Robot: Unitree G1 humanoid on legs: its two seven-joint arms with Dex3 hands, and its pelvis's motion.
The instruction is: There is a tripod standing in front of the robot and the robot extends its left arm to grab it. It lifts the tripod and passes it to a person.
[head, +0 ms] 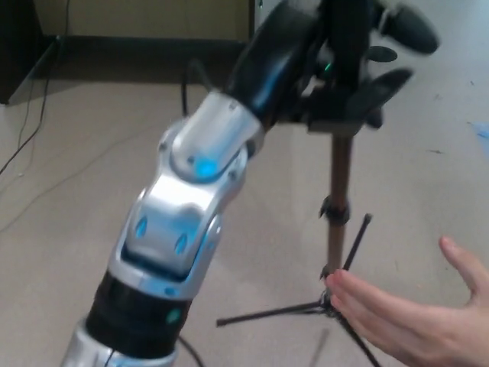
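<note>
My left arm rises from the bottom left, and my left hand (286, 57) is shut on the upper stem of the black tripod (340, 176). The tripod hangs well above the floor, its top cut off by the picture's upper edge. Its thin legs (283, 312) spread out near the bottom of the view. A person's open hand (401, 317) reaches in from the lower right, fingertips right at the tripod's leg hub. My right hand does not show.
Beige carpet floor all around. A dark desk panel (256, 15) stands at the top left, with a black baseboard (137, 47) along the wall. Thin cables (34, 115) trail on the floor at left. A blue scrap (481, 131) lies at the right edge.
</note>
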